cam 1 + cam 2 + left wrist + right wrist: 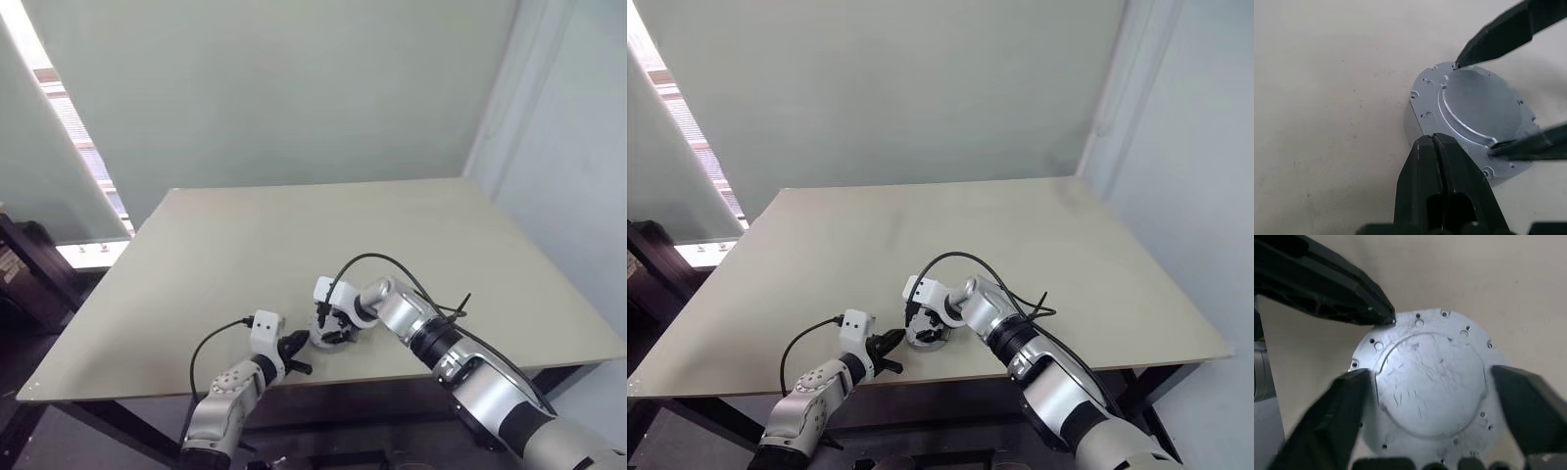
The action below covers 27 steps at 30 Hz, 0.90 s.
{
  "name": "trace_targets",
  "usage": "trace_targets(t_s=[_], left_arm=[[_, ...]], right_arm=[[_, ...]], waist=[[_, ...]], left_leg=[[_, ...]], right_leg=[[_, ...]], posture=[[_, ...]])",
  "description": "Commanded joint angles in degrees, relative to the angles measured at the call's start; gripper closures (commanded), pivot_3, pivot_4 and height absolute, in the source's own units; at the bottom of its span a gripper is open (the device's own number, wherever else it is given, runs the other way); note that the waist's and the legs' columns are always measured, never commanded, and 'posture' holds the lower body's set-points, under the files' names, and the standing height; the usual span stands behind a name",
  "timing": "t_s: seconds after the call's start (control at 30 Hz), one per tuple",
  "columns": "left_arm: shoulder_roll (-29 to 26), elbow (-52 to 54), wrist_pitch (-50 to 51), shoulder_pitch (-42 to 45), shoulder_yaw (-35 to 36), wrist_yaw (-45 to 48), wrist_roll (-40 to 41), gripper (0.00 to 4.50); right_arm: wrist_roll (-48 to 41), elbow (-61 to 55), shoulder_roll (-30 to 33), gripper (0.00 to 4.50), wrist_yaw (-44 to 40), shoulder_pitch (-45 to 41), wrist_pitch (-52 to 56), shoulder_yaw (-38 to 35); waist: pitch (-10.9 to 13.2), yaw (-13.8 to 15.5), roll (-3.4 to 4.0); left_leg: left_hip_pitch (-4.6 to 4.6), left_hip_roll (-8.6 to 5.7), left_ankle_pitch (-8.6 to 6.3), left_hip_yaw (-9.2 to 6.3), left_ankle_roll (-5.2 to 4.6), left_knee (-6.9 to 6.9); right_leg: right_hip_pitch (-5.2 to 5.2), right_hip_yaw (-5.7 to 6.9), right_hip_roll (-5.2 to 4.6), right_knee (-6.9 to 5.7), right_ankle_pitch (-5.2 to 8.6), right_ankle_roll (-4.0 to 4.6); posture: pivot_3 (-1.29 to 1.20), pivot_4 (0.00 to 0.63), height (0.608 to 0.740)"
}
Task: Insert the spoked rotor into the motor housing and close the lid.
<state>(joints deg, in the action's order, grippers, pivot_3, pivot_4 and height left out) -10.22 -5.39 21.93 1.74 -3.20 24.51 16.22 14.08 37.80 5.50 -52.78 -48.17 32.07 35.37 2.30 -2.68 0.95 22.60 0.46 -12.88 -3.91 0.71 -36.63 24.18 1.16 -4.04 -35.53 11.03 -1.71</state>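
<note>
Beige table (294, 235), pale green wall (274, 88), bright window (59, 108) perhaps at left.

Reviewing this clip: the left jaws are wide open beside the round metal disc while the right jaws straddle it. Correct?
Not quite. The left gripper has its jaws shut, tips at the rim of the round metal disc, as the left wrist view shows. The right gripper does straddle it, open.

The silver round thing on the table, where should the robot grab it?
Probably by its low side wall, coming from above. The silver round part lies flat on the table, its top smooth with no handle; the open right gripper already straddles its edges.
</note>
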Motion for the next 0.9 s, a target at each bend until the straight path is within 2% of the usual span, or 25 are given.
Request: trace_targets(t_s=[0.03, 0.3, 0.57, 0.7, 0.9], left_arm=[[0.51, -0.65, -0.06, 1.13, -1.13, 0.64, -0.89, 4.50], [0.82, -1.03, -0.18, 1.62, -1.83, 0.79, -1.53, 4.50], [1.21, -1.13, -0.15, 1.81, -2.05, 1.33, -2.43, 4.50], [1.33, -1.45, -0.28, 1.91, -2.04, 1.78, -2.87, 4.50], [1.58, -2.46, -0.65, 2.33, -2.11, 2.22, -3.37, 4.50]], right_arm=[[2.19, 2.59, 1.05, 0.06, -0.23, 2.46, 1.36, 1.91], [-0.37, 1.18, -0.06, 0.06, -0.23, 2.23, 2.16, -1.80], [-4.52, -2.18, -1.05, 0.06, 0.18, 1.46, 4.42, -7.94], [-7.21, -3.77, -1.08, 0.06, 0.49, 1.00, 6.24, -11.22], [-12.80, -3.73, -1.97, 0.06, 3.59, 0.35, 8.64, -19.00]], waist=[[0.00, -0.02, 0.00], [0.00, -0.10, 0.12], [0.02, 0.33, 0.09], [0.08, 1.18, 0.05], [0.20, 1.61, 0.07]], left_leg=[[0.00, 0.00, 0.00, -0.02, 0.00, 0.00], [0.12, 0.08, 0.00, -0.28, 0.00, 0.38], [0.02, 0.06, 0.01, -0.24, -0.01, 0.37], [0.00, -0.10, 0.05, -0.14, -0.04, 0.13], [0.04, -0.18, 0.05, -0.13, -0.04, 0.04]], right_leg=[[0.00, 0.02, 0.00, 0.02, 0.00, 0.00], [-0.09, 0.46, -0.04, 0.77, 0.00, 0.00], [-0.03, 0.35, 0.00, 0.45, -0.01, 0.00], [0.13, -0.01, 0.05, -0.24, -0.02, 0.01], [0.11, -0.12, 0.06, -0.25, -0.02, 0.01]], posture=[[0.00, 0.000, 0.740], [0.00, 0.000, 0.740], [0.00, 0.000, 0.740], [0.00, 0.000, 0.740], [0.00, 0.000, 0.740]])
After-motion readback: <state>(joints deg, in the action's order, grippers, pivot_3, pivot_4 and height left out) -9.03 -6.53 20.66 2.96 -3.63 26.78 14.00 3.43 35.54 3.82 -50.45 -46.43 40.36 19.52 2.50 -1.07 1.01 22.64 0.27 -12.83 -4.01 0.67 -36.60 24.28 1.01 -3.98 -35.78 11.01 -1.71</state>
